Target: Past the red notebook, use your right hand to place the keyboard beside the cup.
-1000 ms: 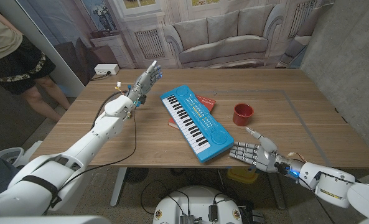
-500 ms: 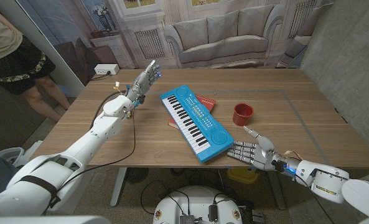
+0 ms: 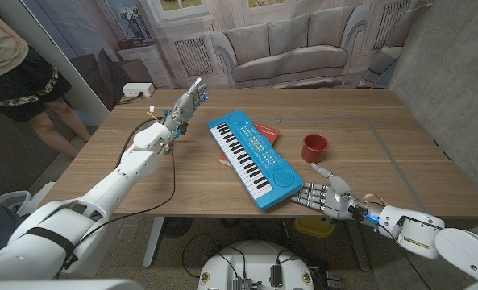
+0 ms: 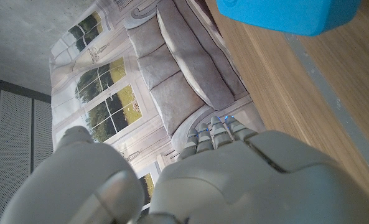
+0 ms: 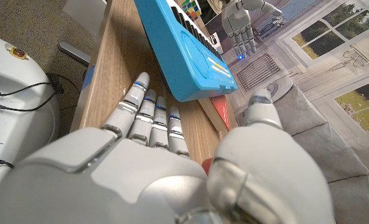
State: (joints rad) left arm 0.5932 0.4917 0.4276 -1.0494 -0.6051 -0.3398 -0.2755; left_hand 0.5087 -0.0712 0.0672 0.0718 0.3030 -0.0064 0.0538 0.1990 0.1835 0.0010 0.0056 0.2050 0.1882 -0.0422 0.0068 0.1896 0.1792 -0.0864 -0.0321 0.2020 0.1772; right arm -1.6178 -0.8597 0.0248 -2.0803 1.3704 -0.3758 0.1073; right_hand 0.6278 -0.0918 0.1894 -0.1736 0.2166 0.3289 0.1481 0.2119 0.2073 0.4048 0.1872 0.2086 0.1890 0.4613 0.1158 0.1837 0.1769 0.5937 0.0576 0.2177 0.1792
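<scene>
at the far left edge of the head view we see a person in dark patterned shorts standing beside the wooden table; next comes our left hand, raised above the table's far left part, fingers straight and apart, holding nothing; right of it the blue toy keyboard with black and white keys lies slantwise across the middle of the table, its middle resting on the red notebook, which shows beyond the keyboard's far edge; further right the red round cup stands upright, near the keyboard but apart from it; nearest the front edge our right hand is low over the wood, fingers stretched toward the keyboard's near corner and thumb lifted, gripping nothing; from the right wrist view the fingertips lie just beside that corner, and we cannot tell whether they touch it.
</scene>
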